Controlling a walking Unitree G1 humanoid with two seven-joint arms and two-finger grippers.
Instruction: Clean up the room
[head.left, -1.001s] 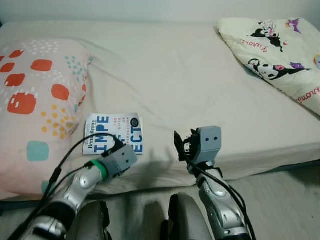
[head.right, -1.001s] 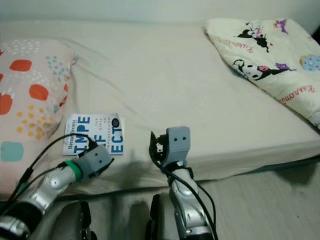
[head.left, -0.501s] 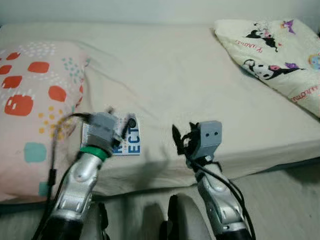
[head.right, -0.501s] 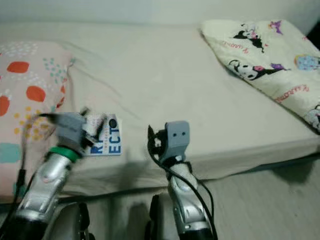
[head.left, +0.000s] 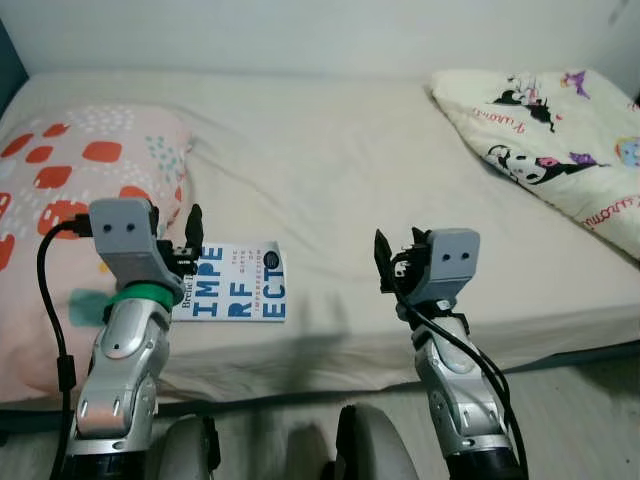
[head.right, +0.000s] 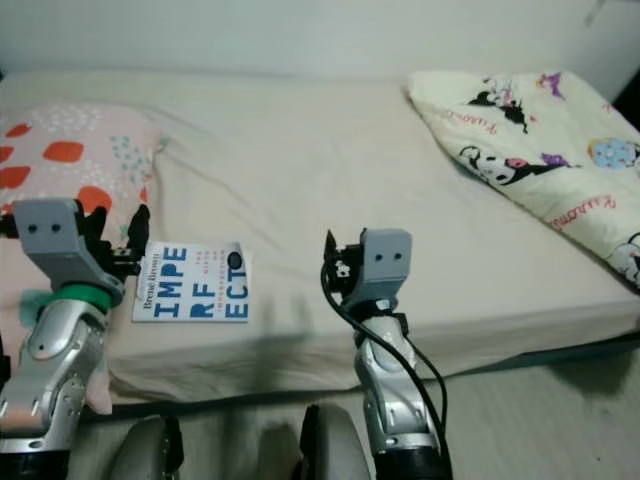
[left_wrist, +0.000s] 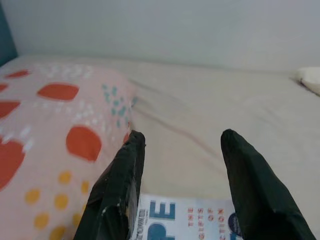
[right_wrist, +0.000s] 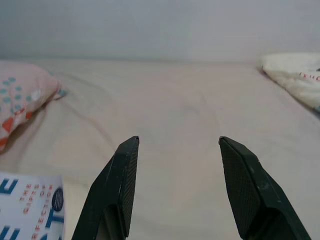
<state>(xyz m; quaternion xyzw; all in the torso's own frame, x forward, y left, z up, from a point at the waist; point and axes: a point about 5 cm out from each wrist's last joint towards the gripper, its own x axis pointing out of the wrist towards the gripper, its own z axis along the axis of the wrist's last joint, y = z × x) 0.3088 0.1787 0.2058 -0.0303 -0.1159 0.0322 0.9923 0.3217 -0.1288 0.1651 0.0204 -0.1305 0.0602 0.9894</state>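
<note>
A white book (head.left: 232, 282) with big blue letters lies flat on the bed (head.left: 330, 160), just right of the spotted pillow (head.left: 60, 190). My left gripper (head.left: 185, 240) is raised and pointing level forward by the book's left edge, beside the pillow. In the left wrist view it (left_wrist: 182, 135) is open and holds nothing, with the book (left_wrist: 195, 225) below its fingers. My right gripper (head.left: 397, 262) hovers over the bed's front part, to the right of the book. Its wrist view shows it (right_wrist: 178, 141) open and empty, the book (right_wrist: 30, 210) off to one side.
A cream blanket (head.left: 560, 140) with cartoon prints lies bunched at the bed's far right. The pillow covers the bed's left end. The mattress front edge runs just before my arms, with pale floor (head.left: 580, 400) below at the right. A wall backs the bed.
My left arm has swung up from lying low across the book's near edge to pointing level forward at its left edge. The right arm rose slightly. The camera view has shifted too.
</note>
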